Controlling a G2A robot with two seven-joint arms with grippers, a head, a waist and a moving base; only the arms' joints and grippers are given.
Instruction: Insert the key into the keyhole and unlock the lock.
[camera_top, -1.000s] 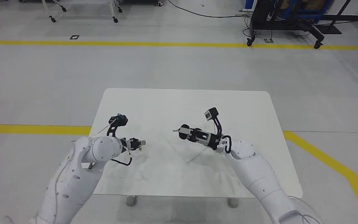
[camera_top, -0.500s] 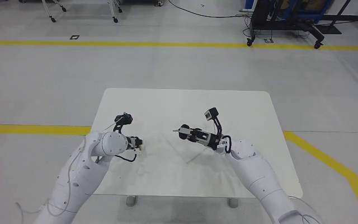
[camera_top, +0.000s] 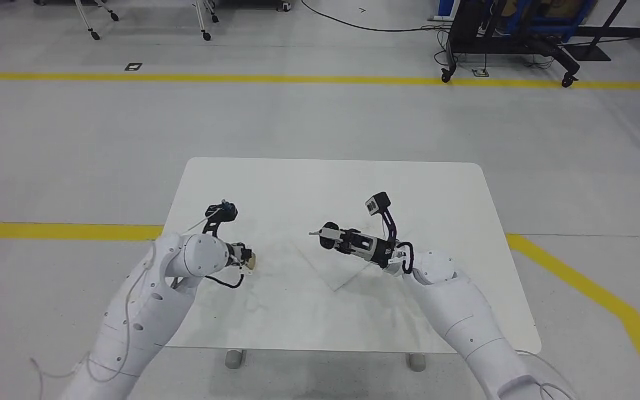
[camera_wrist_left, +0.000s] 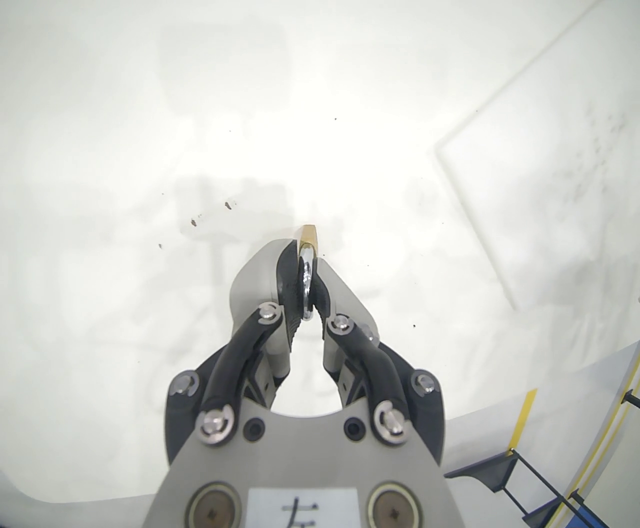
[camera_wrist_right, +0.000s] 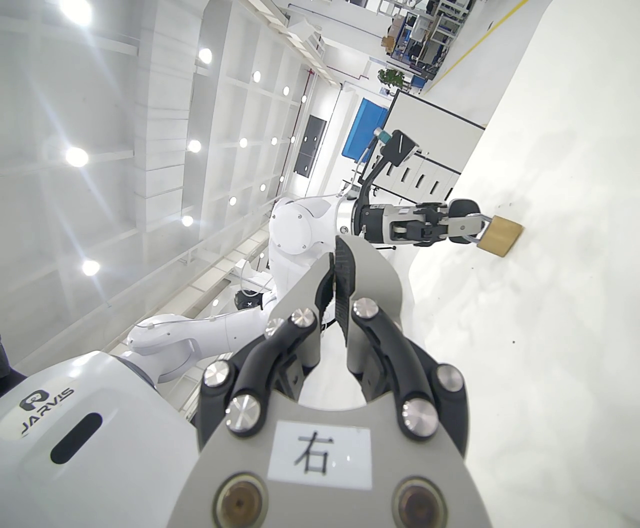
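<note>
1. Left gripper (camera_top: 244, 259): it is holding the lock (camera_wrist_right: 500, 235) over the left half of the table (camera_top: 420, 190), towards the front edge.
   - The jaws are clamping the steel shackle (camera_wrist_left: 306, 292), one pad on each side of the loop.
   - The brass body (camera_wrist_left: 309, 234) is projecting beyond the fingertips, away from the wrist.
   - In the right wrist view the body is hanging tilted, with its far corner close to the tabletop. Whether it is touching the surface cannot be told.

2. Right gripper (camera_wrist_right: 339, 248): it is hovering above the middle of the table, pointing at the left gripper.
   - The jaws are standing together, with the ribbed pads (camera_wrist_right: 345, 280) pressing face to face.
   - In the top view the key (camera_top: 314, 234) is showing as a thin pale sliver projecting from the fingertips. Its shape is too small to make out.
   - In the right wrist view the key is lying hidden between the pads.

3. Relation: the right gripper is pointing level towards the left one, the left gripper is pointing mostly down at the table, and the two are standing apart, with bare tabletop between them. The key is not touching the lock. The keyhole is not discernible.

4. Surroundings: a yellow line (camera_top: 300, 78) is crossing the floor beyond the table.
</note>
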